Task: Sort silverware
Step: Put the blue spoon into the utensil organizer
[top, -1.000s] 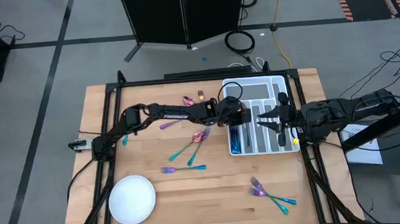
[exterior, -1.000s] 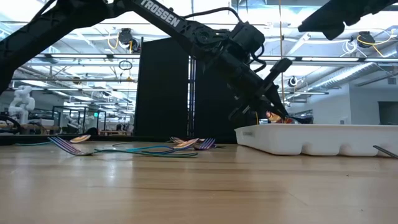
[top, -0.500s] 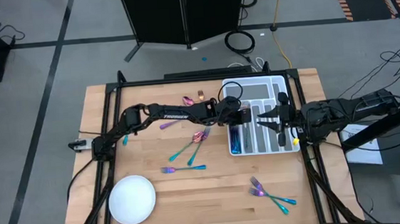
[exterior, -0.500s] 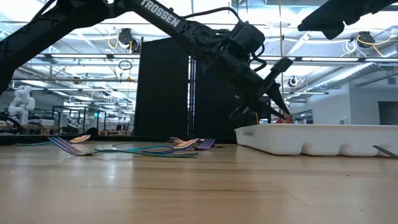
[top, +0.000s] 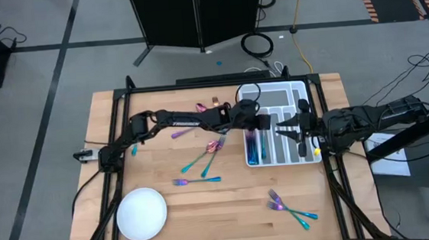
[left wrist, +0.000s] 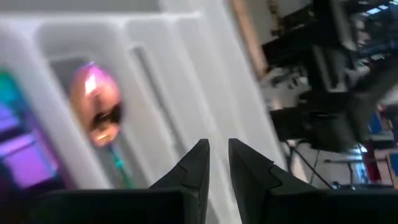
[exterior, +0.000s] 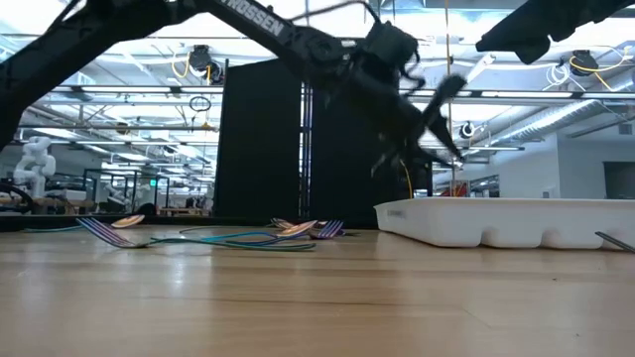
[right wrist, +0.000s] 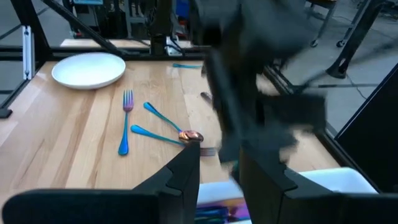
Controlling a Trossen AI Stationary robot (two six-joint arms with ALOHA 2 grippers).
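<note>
Iridescent silverware lies loose on the wooden table: a crossed cluster (top: 204, 159), one fork (top: 198, 181), a group near the front right (top: 290, 208) and small pieces at the back (top: 207, 105). My left gripper (top: 265, 122) hovers open over the left part of the white divided tray (top: 274, 94), nothing between its fingertips (left wrist: 217, 144). Below it a pink spoon (left wrist: 96, 109) lies in a tray compartment, beside blue and purple pieces (top: 254, 146). My right gripper (top: 292, 131) waits open over the tray's right side.
A round white plate (top: 141, 214) sits at the front left. The tray's wall (exterior: 506, 220) stands at the table's right. A black metal frame runs around the table. The bare wood between the plate and the front-right cutlery is free.
My left gripper has risen above the tray and rolled a little. In the low view the pink-orange glint that was at its fingertips is gone from them.
</note>
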